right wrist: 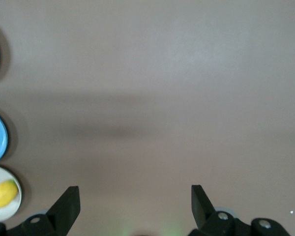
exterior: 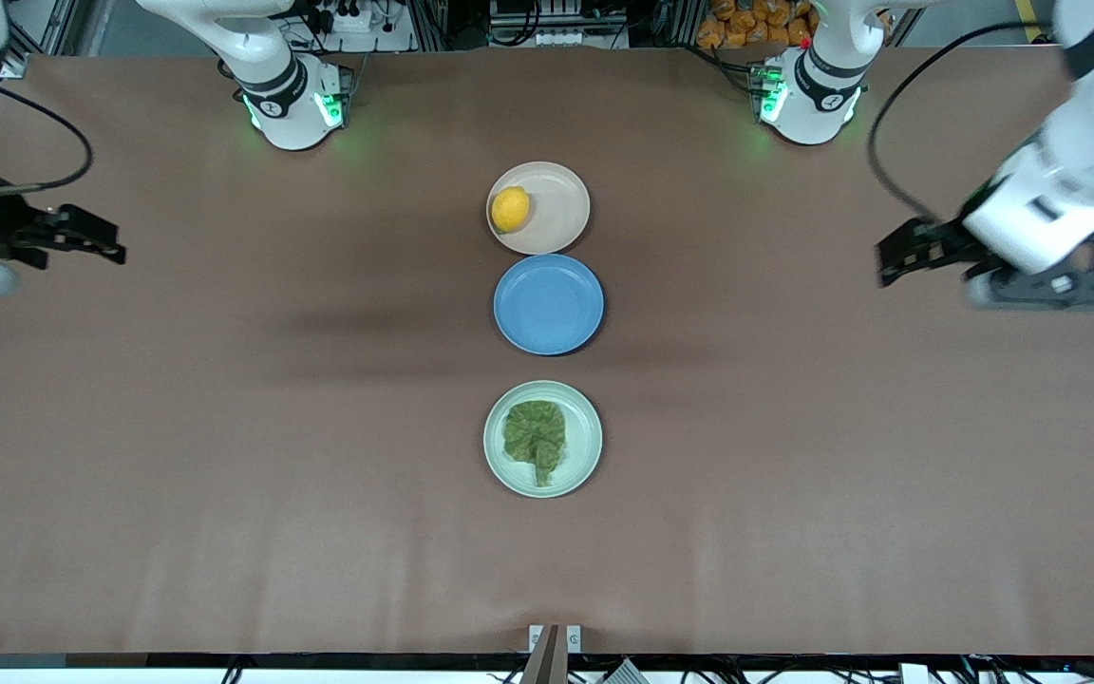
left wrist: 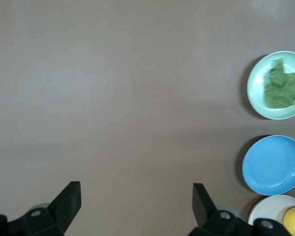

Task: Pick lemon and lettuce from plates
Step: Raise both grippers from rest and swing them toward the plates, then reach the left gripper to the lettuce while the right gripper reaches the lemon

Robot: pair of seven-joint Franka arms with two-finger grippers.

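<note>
I have both arms drawn back to their own ends of the table, each held up over bare brown tabletop (exterior: 224,427) and well apart from the row of plates down the middle. The left gripper (exterior: 889,258) points almost straight down at the table from the left arm's end, and its wrist view shows the two black fingers (left wrist: 69,201) spread wide with nothing between them — only tabletop in the gap. The right gripper (exterior: 110,245) mirrors it at the right arm's end, fingers (right wrist: 69,202) just as wide apart and likewise empty. Neither set of jaws is near anything I need to pick. The lemon (exterior: 510,209) lies on the cream plate (exterior: 561,204), farthest from the front camera, sitting toward the rim on the side facing the right gripper; I can see it at the edge of both wrist views. The blue plate (exterior: 548,304) sits between the other two, just beside the cream one. The lettuce (exterior: 536,437) lies flat in the mint green plate (exterior: 585,451), nearest the front camera, its stem pointing toward that camera — it falls well off the line of either pair of jaws.
</note>
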